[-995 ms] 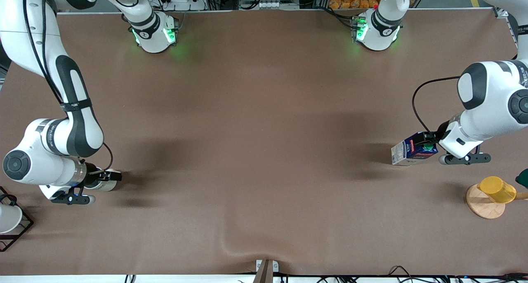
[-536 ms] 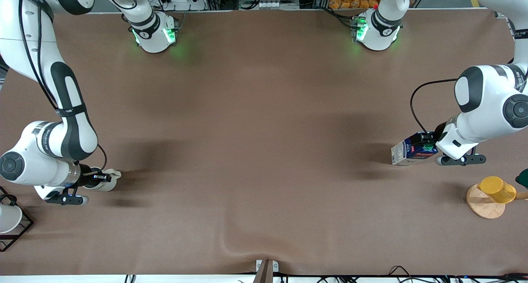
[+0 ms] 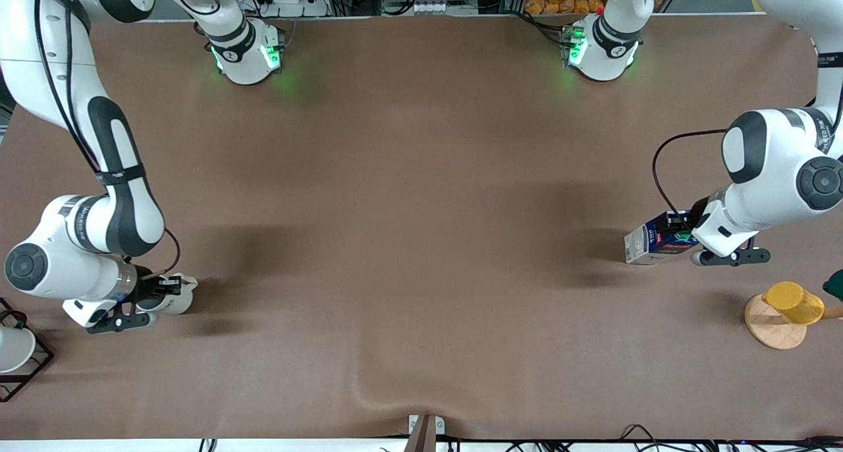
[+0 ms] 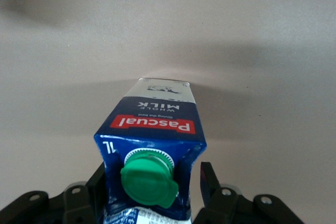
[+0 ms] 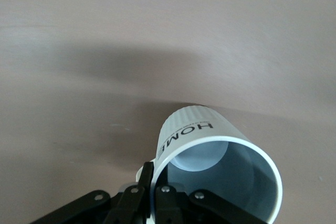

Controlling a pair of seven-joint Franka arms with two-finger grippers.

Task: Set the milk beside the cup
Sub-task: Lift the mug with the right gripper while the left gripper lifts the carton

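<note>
The milk (image 3: 658,241), a dark blue carton with a green cap, stands on the brown table near the left arm's end. In the left wrist view the milk (image 4: 155,140) shows its red label band. My left gripper (image 3: 681,234) is open and straddles the carton's top (image 4: 152,174); one finger touches it and the other stands a little off. The cup (image 3: 178,300), a cream-white mug, is near the right arm's end. My right gripper (image 3: 161,287) is shut on the cup's rim (image 5: 210,145), one finger inside and one outside (image 5: 152,174).
A yellow cup (image 3: 793,302) sits on a wooden disc (image 3: 770,327) nearer the front camera than the milk. A plain white cup (image 3: 12,348) sits in a black wire rack (image 3: 29,366) at the right arm's end. A dark green object (image 3: 835,284) shows at the table's edge.
My right gripper has closed on the cup's rim. My left gripper has moved slightly closer onto the milk, which has stayed in place.
</note>
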